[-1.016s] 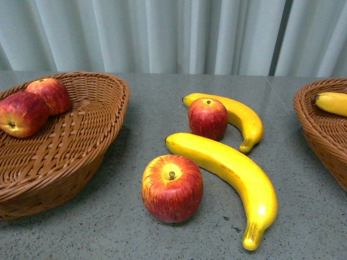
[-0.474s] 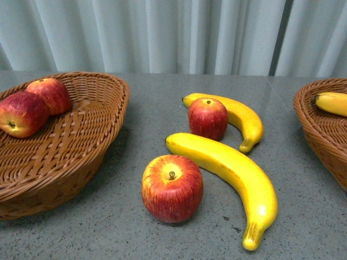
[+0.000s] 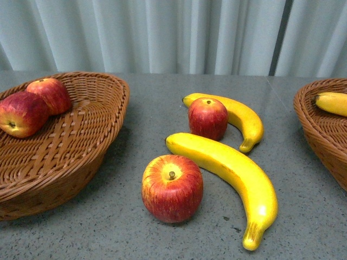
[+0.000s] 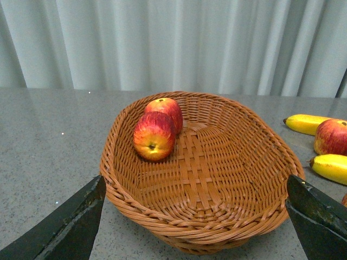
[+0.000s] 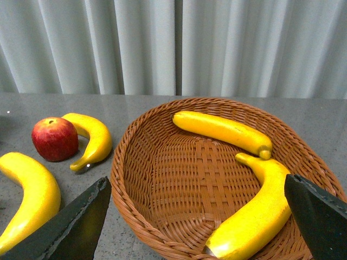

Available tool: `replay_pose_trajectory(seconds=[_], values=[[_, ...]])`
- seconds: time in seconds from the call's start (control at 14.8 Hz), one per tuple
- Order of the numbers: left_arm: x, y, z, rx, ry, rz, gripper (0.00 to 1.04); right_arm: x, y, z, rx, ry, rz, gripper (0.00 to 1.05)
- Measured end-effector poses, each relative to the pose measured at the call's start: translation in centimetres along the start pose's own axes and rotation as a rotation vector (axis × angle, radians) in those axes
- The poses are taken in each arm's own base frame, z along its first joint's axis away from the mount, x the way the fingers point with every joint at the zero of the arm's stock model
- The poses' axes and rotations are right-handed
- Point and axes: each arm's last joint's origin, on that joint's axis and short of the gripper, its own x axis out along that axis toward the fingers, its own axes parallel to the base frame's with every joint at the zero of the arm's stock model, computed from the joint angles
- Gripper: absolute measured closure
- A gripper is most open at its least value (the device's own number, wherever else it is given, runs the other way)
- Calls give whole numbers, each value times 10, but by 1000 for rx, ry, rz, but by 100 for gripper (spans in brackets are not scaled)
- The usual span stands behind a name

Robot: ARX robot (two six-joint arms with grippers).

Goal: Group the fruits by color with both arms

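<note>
On the grey table lie a near red apple (image 3: 172,188), a far red apple (image 3: 207,118), a long banana (image 3: 230,174) and a curved banana (image 3: 241,116) behind the far apple. Two apples (image 3: 21,112) (image 3: 50,94) rest in the left wicker basket (image 3: 81,146). The right basket (image 3: 320,127) holds a banana (image 3: 332,102). Neither arm shows in the front view. My left gripper (image 4: 195,216) stands open over the left basket (image 4: 238,216), whose two apples (image 4: 154,135) (image 4: 167,110) lie at its far end. My right gripper (image 5: 198,216) stands open over the right basket (image 5: 179,189), which holds two bananas (image 5: 222,130) (image 5: 255,211).
A pale pleated curtain (image 3: 173,35) closes off the back of the table. Bare grey tabletop (image 3: 152,103) lies between the baskets around the loose fruit.
</note>
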Motion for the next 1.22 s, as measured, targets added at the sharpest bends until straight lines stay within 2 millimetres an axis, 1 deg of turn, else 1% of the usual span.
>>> replay_pose_trajectory(seconds=[0.54, 0.61, 0.68, 0.75, 0.81, 0.88, 1.02, 1.08, 1.22], values=[[0, 0, 0, 0, 0, 0, 7, 0, 0, 0, 0, 0, 0, 7], [0, -4, -2, 3, 184, 98, 7, 0, 0, 0, 0, 0, -3, 7], [20, -8, 33, 18, 120, 146, 7, 0, 0, 0, 0, 1, -4, 7], [80, -26, 71, 62, 74, -97, 7, 0, 0, 0, 0, 0, -4, 7], [146, -71, 67, 154, 206, -392, 7, 0, 0, 0, 0, 0, -4, 7], [157, -92, 59, 181, 256, -508, 7, 0, 0, 0, 0, 0, -4, 7], [167, -129, 45, 220, 329, -656, 7, 0, 0, 0, 0, 0, -4, 7], [169, -138, 40, 226, 352, -693, 7, 0, 0, 0, 0, 0, -4, 7], [172, -157, 21, 252, 434, -742, 7, 0, 0, 0, 0, 0, -4, 7]])
